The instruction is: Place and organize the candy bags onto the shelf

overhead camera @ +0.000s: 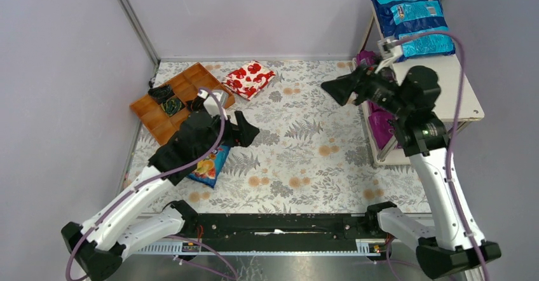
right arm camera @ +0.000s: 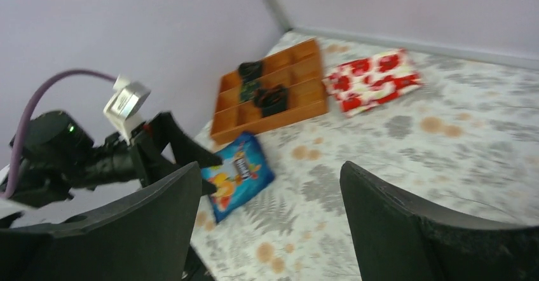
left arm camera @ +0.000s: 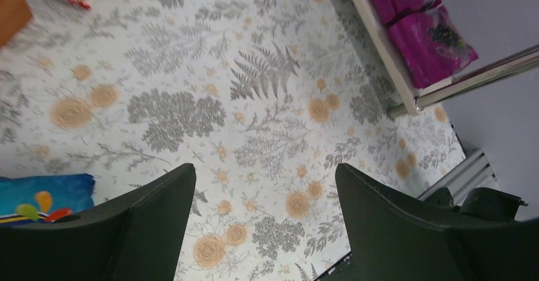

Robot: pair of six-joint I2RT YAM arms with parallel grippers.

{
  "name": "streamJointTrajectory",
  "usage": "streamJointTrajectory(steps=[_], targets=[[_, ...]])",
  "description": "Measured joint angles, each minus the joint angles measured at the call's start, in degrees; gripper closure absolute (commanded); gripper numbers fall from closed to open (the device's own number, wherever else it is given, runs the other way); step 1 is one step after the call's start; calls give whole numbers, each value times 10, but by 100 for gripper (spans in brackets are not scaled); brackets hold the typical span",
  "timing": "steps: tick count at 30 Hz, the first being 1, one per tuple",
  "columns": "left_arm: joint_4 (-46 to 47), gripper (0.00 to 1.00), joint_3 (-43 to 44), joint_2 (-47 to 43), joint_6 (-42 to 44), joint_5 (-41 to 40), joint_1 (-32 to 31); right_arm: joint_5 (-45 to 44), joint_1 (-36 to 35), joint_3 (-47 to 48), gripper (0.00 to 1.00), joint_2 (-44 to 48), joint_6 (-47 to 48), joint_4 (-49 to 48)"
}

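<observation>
One blue candy bag point(overhead camera: 211, 166) lies flat on the table at the left, partly under my left arm. It also shows in the left wrist view point(left arm camera: 38, 201) and the right wrist view point(right arm camera: 238, 173). My left gripper point(overhead camera: 251, 131) is open and empty, hovering just right of that bag point(left arm camera: 264, 185). The shelf point(overhead camera: 445, 84) stands at the right. Blue bags point(overhead camera: 410, 20) are stacked on its top board and purple bags point(overhead camera: 381, 125) lie on its lower board point(left arm camera: 381, 46). My right gripper point(overhead camera: 332, 90) is open and empty, raised left of the shelf point(right arm camera: 270, 179).
A brown wooden tray point(overhead camera: 194, 77) holding small dark wrapped pieces point(overhead camera: 166, 100) sits at the back left. A red-and-white flower packet point(overhead camera: 249, 79) lies beside it. The floral cloth covers the table. Grey walls close the back and sides.
</observation>
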State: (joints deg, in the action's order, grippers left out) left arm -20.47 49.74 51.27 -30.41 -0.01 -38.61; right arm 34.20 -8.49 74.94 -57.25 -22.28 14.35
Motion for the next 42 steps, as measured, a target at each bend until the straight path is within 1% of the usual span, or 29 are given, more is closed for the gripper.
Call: streamJointTrajectory(steps=[2,5,6,7,10,13,15,17,19,21,23,26,31,34,38,42], targets=[[-5,13,3,-31,15,-14,0,-5,-61,-14,15,-13,-15,-23],[-8,10,8,-75,38,-31,0,-40,-163,-44,15,-48,-38,-61],[-6,4,11,-92,47,-38,0,-59,-184,-54,15,-72,-47,-76],[-4,2,13,-103,52,-43,0,-68,-229,-61,15,-94,-54,-88],[19,1,18,-146,65,-63,0,-104,-318,-77,14,-191,-84,-128],[54,1,16,-181,66,-75,0,-130,-380,-80,14,-287,-118,-176],[84,1,8,-204,67,-83,0,-137,-405,-80,14,-346,-142,-213],[109,1,-7,-220,69,-96,0,-137,-419,-79,15,-413,-170,-255],[128,1,-25,-225,72,-111,0,-136,-421,-75,16,-465,-189,-276],[146,1,-50,-225,80,-123,0,-135,-420,-58,20,-527,-210,-292],[152,1,-72,-222,87,-130,0,-130,-419,-34,22,-585,-229,-313],[160,1,-87,-203,95,-137,0,-118,-419,-12,22,-641,-247,-334],[181,1,-101,-178,105,-141,0,-112,-418,25,24,-679,-257,-343],[185,1,-113,-178,105,-142,0,-111,-417,53,28,-696,-254,-344],[190,1,-115,-174,105,-142,0,-103,-409,68,33,-720,-257,-352],[196,1,-116,-169,105,-142,0,-89,-399,79,43,-735,-261,-365]])
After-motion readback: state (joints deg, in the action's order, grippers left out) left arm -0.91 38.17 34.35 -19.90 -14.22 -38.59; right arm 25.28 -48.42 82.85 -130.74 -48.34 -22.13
